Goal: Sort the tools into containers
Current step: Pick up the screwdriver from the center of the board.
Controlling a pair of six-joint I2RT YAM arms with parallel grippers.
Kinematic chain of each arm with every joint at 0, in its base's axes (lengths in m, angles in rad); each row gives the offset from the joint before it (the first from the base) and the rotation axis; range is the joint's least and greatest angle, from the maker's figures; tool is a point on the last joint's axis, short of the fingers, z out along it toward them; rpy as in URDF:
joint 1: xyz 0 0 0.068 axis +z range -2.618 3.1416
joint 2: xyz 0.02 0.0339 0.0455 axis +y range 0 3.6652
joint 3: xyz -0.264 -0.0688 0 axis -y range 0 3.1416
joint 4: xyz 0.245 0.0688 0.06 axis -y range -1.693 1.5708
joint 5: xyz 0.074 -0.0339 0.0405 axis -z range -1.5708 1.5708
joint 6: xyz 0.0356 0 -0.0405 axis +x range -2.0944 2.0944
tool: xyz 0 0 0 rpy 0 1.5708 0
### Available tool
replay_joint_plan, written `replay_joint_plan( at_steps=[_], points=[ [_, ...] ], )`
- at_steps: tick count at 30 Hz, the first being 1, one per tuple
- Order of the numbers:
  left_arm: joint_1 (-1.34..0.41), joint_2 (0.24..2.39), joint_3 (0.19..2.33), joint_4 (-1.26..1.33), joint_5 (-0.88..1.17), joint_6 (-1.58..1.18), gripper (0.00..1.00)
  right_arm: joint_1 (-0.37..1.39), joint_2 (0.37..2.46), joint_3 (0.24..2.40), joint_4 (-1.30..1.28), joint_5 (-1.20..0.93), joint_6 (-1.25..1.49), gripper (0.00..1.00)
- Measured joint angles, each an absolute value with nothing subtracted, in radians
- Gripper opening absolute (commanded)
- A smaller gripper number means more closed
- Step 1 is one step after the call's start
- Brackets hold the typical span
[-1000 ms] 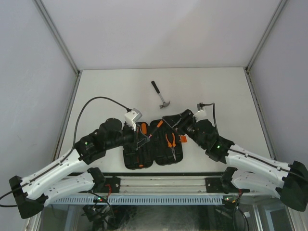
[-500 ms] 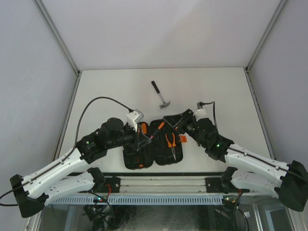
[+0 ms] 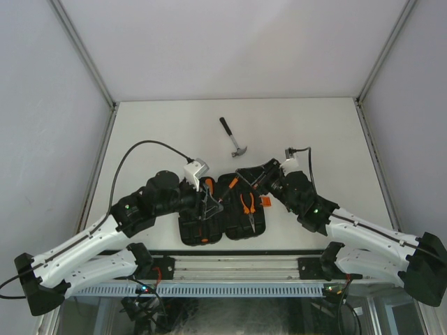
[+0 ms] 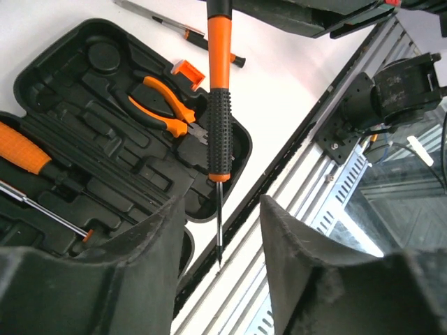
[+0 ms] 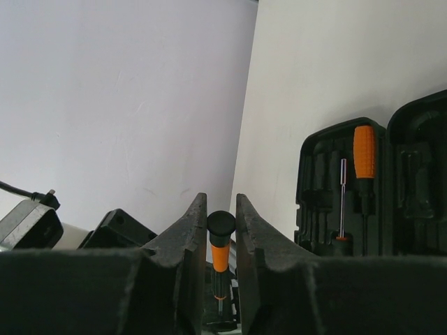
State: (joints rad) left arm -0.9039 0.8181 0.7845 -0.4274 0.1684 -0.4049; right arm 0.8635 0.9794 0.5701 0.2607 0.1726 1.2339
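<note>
**Ana:** Pale walls (image 3: 230, 42) on three sides and a white worktop (image 3: 154, 132). The black tool case (image 3: 190, 234) lies open in two halves, close to the near edge and its metal rail (image 3: 230, 266).

**Ben:** What's in the case?

**Ana:** The orange-handled pliers (image 3: 246, 204) lie in the right half. A thick orange-handled driver (image 5: 363, 150) sits in a slot in the left half, with a thin steel shaft beside it. The other moulded slots I can see show bare black plastic. The small orange latch (image 4: 187, 72) is on the right half's outer edge.

**Ben:** And the arms?

**Ana:** The right end effector (image 5: 221, 197) is pinched on the black butt cap of a screwdriver (image 4: 218, 118), one finger tight on each side. The tool reaches across above the case. Its tip points into the gap of the left end effector (image 4: 221, 204), whose fingers stand well apart and grip nothing.

**Ben:** Anything outside the case?

**Ana:** The hammer (image 3: 230, 132) lies alone beyond the case, well apart from it. A slim loose tool (image 4: 160, 19) lies on the worktop just past the latch side.

**Ben:** Room to move?

**Ana:** There's broad bare worktop toward the far wall and out to both sides. Between the case and the rail there's only a narrow strip.
</note>
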Motion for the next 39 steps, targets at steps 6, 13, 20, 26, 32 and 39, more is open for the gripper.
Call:
replay_joint_plan(
  at_steps=[6,13,20,26,32,39],
  points=[
    [-0.904,0.817,0.785,-0.427,0.167,-0.407,0.60,0.863,0.979,0.570,0.258,0.166,1.222,0.00],
    [-0.904,0.832,0.788,-0.428,0.159,-0.406,0.55,0.867,0.998,0.570,0.231,0.143,1.203,0.00],
    [-0.904,0.900,0.788,-0.427,0.160,-0.408,0.42,0.877,1.023,0.570,0.223,0.119,1.185,0.00],
    [-0.904,0.931,0.788,-0.407,0.162,-0.408,0.36,0.885,1.037,0.574,0.220,0.095,1.163,0.00],
    [-0.904,0.945,0.788,-0.379,0.164,-0.408,0.35,0.885,1.038,0.578,0.220,0.084,1.158,0.00],
    [-0.904,0.966,0.788,-0.375,0.169,-0.409,0.20,0.885,1.045,0.578,0.222,0.065,1.156,0.00]
  ],
)
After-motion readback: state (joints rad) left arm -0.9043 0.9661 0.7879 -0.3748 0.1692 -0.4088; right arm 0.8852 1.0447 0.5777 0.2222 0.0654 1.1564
